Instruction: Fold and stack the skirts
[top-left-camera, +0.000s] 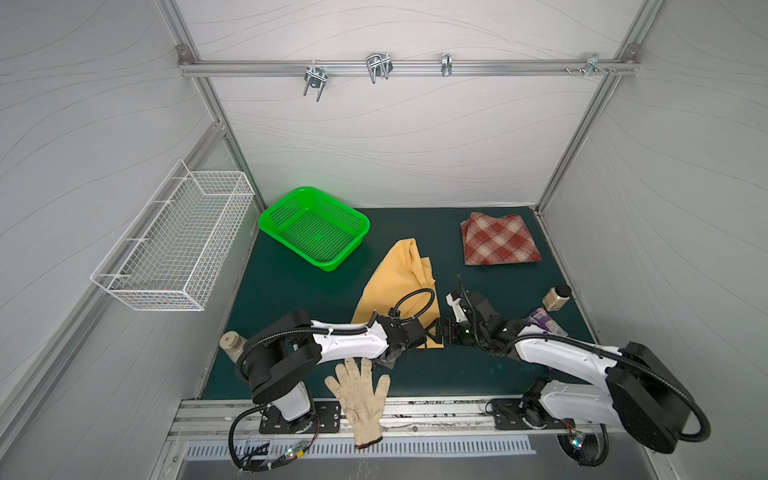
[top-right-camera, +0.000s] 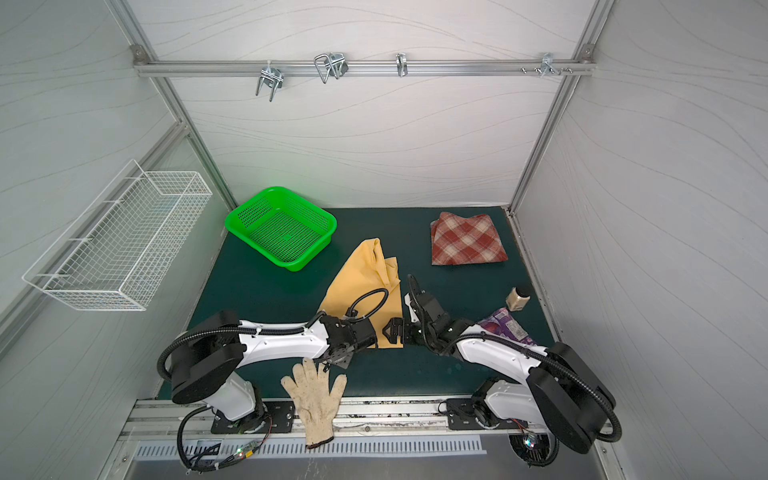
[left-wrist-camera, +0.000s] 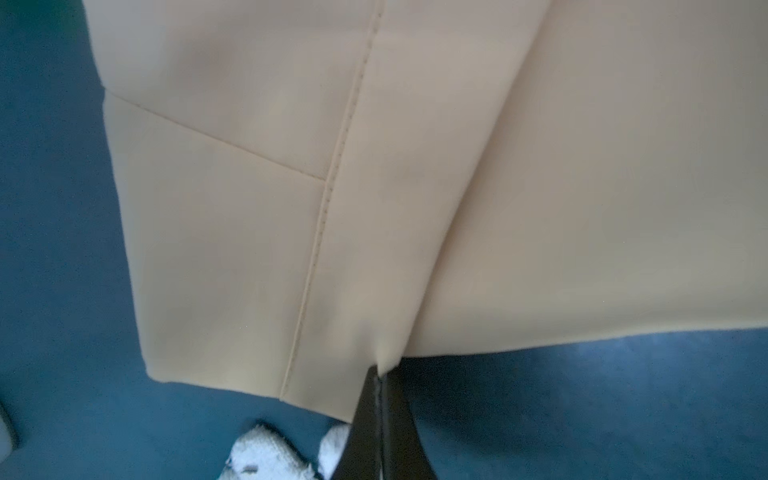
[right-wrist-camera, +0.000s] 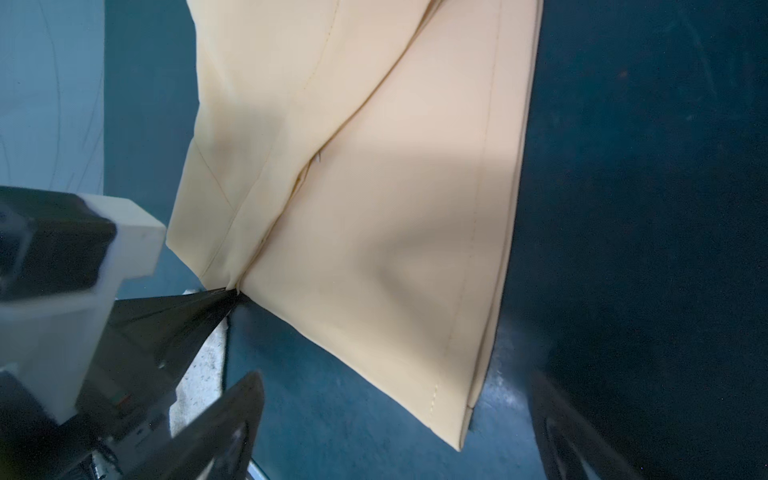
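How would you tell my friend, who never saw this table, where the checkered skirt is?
Look at the dark green mat, then its far right corner. The checkered skirt lies folded flat there. It alone has red and cream checks; the yellow skirt is plain.

Wearing white shells dotted with small dark screws on left arm (top-left-camera: 345, 340) and right arm (top-left-camera: 557, 353), bulging into rounded black joints. Trailing black ribbed cables (top-left-camera: 274, 335) along each. Tapering into black pointed fingers on left hand (left-wrist-camera: 380, 376) and right hand (right-wrist-camera: 397, 376). Bolting onto black screwed base plates (top-left-camera: 328, 417), glowing tiny lights (top-left-camera: 297, 448) below.
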